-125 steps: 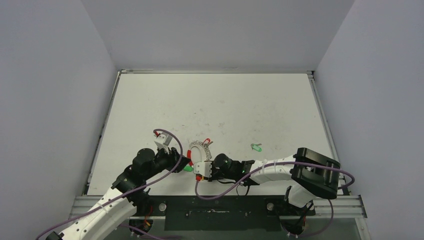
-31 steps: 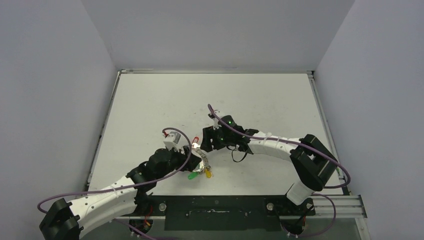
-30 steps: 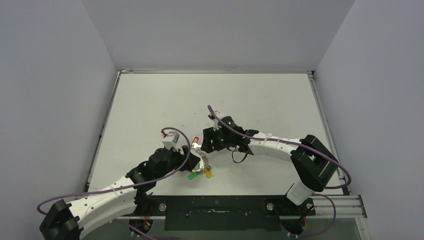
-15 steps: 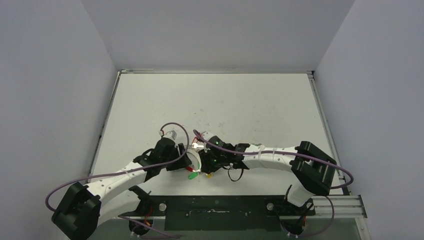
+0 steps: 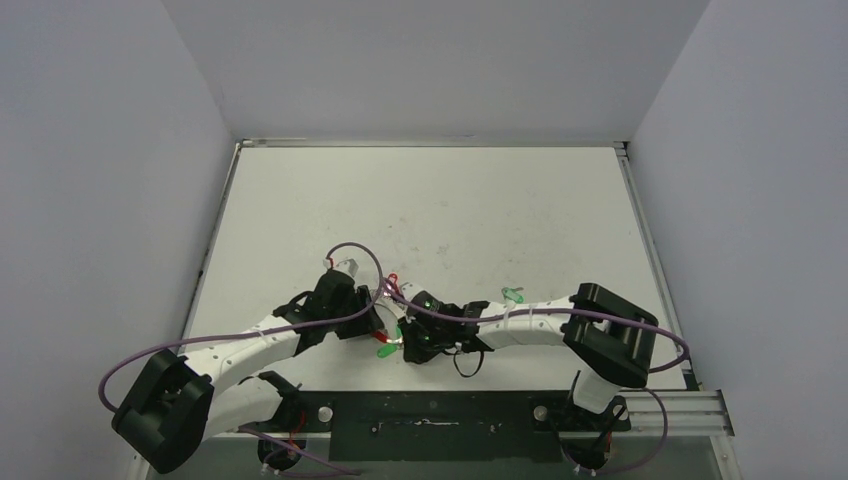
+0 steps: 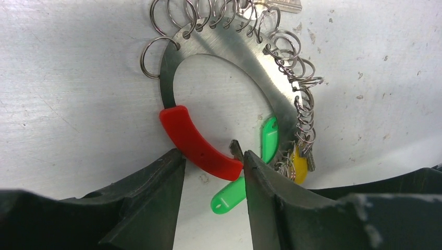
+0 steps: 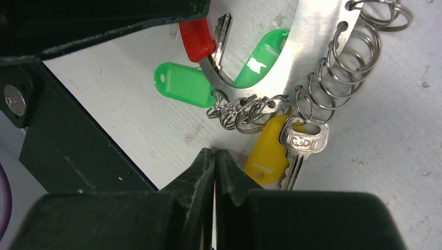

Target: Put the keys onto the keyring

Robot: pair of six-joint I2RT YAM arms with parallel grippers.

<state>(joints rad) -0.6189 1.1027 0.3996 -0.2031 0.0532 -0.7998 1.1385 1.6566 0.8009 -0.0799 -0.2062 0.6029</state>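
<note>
Keyring (image 6: pixel 234 47) lies flat on the table (image 5: pixel 450 210), low and centre in the top view, between the two wrists. Nearest the bases, the right gripper (image 7: pixel 214 156) sits low over the table with its jaws pressed together and nothing between them. Its tip is just beside the yellow key (image 7: pixel 263 151). That key lies partly under a silver key (image 7: pixel 305 139), which hangs on one of the small split rings (image 7: pixel 333 67) threaded along the band's outer edge, at the right of the right wrist view. Just beyond, a green key (image 7: pixel 182 83) lies under the band's open end. The red segment (image 6: pixel 195 138) curves at lower left of the left wrist view. The left gripper (image 6: pixel 212 159) straddles its lower end with jaws apart, one finger at each side. Whether they touch the plastic cannot be told. Farther off, right of centre in the top view, a second green key (image 5: pixel 513 295) lies alone, well apart from the rest.
</note>
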